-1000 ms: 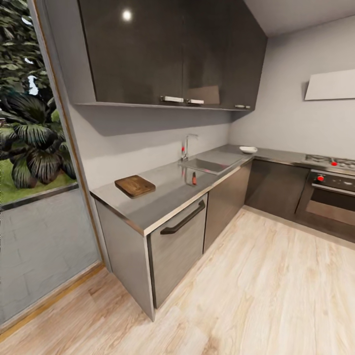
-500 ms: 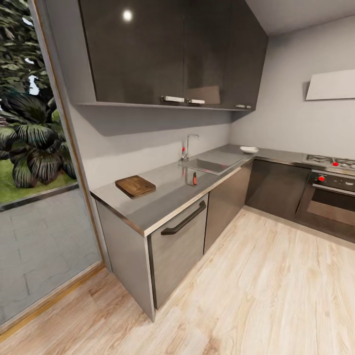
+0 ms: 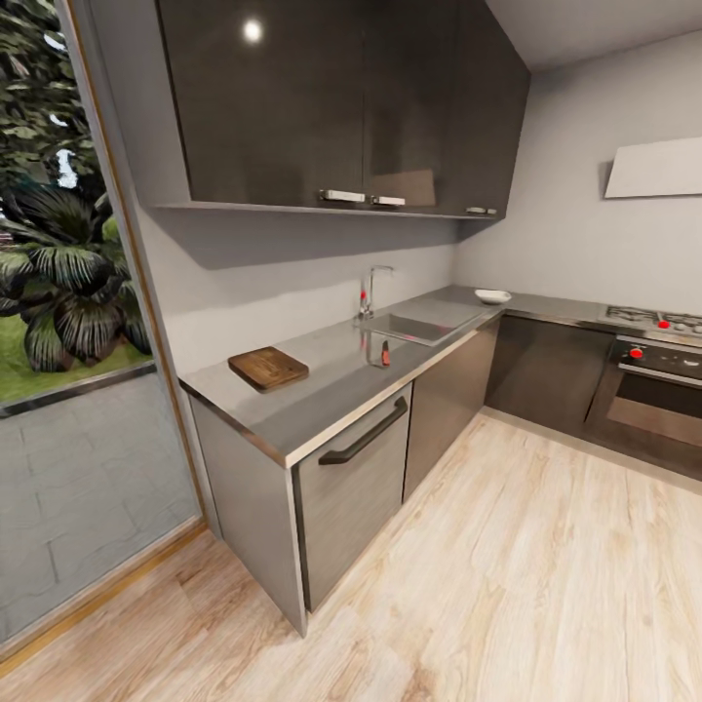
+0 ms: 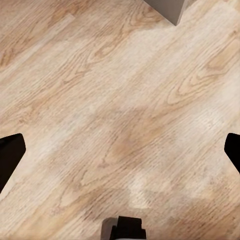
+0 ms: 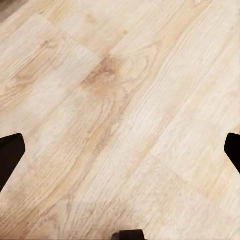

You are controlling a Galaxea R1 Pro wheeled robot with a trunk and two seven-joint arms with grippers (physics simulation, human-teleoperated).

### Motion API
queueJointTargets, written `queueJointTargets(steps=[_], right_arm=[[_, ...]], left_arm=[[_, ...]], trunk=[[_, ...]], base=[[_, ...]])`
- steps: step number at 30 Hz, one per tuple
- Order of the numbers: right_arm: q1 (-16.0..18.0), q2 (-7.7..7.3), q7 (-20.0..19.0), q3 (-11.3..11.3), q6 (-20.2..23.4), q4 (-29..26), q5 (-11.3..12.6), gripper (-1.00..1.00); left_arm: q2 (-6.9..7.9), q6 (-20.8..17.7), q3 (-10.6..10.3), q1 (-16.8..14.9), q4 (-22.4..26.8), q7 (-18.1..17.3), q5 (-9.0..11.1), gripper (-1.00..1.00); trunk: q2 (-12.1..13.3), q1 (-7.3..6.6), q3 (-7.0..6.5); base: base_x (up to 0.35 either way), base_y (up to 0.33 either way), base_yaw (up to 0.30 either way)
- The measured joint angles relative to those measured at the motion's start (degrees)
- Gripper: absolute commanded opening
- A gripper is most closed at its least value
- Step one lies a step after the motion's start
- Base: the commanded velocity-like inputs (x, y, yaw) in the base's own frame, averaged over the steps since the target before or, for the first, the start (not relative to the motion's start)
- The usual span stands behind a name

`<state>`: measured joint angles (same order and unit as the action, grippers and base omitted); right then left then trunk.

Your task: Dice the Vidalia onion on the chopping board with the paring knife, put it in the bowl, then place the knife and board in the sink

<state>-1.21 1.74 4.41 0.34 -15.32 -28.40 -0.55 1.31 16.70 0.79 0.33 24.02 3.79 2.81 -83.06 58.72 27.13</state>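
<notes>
The brown chopping board (image 3: pixel 268 369) lies on the near end of the grey countertop (image 3: pixel 312 395). Farther along, the paring knife (image 3: pixel 385 353) with its red handle rests beside the sink (image 3: pixel 414 328), under the chrome tap (image 3: pixel 370 290). The white bowl (image 3: pixel 491 295) sits at the counter's far corner. The Vidalia onion is hidden from here. My left gripper (image 4: pixel 120 150) hangs open over bare wood floor, a dark fingertip (image 4: pixel 10 155) at each side of its wrist view. My right gripper (image 5: pixel 120 150) is open over the floor in the same way.
Dark cabinets and a drawer with a black handle (image 3: pixel 362 437) run below the counter. An oven and hob (image 3: pixel 655 363) stand at the right wall. A tall window (image 3: pixel 58 322) is at the left. Wood floor (image 3: pixel 526 565) stretches between me and the counter.
The head view has shifted by a few pixels at most. Nothing on the countertop has moved.
</notes>
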Motion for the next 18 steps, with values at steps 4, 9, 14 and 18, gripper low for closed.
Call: queueJointTargets(steps=[4,9,14,18], right_arm=[[0.01,0.03,0.00,-0.06,-0.01,0.01,0.00,1.00],[0.01,0.05,0.00,-0.09,-0.01,0.01,0.00,1.00],[0.01,0.07,0.00,-0.10,-0.01,0.01,0.00,1.00],[0.01,0.05,0.01,-0.10,-0.01,0.01,0.00,1.00]], left_arm=[[0.00,0.01,0.02,0.00,0.00,-0.01,-0.01,1.00],[0.00,0.01,0.03,0.00,0.01,-0.01,0.04,1.00],[0.00,0.01,0.03,0.01,0.01,-0.01,0.05,1.00],[0.00,0.01,0.03,0.01,0.01,-0.01,0.04,1.00]], trunk=[[0.00,0.00,0.00],[0.00,0.00,0.00],[0.00,-0.01,0.00],[0.00,-0.02,0.00]], base=[[0.000,0.199,0.000],[0.000,0.270,0.000],[0.057,0.284,0.000],[0.138,0.272,0.000]])
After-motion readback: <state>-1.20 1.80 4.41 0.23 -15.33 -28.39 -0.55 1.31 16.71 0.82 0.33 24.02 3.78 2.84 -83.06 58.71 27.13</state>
